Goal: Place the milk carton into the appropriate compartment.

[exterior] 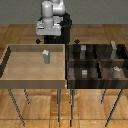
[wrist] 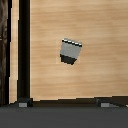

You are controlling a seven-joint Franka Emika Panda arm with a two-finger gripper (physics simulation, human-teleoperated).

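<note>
Matt whitish-grey milk carton (exterior: pixel 46 56) with paper-like faces, light smooth wooden tray (exterior: pixel 15 70), dark streaked wood-grain bin (exterior: pixel 95 80), thin metal legs (exterior: pixel 61 105), glossy plank floor (exterior: pixel 20 35)

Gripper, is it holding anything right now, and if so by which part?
Nothing is held. The milk carton stands alone in the light bin, below and apart from the gripper, whose fingertips have nothing between them.

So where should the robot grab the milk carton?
Probably from straight above, fingers closing on the two narrow sides near the top. The milk carton stands upright and alone in the light wooden bin, so nothing blocks a descent.
</note>
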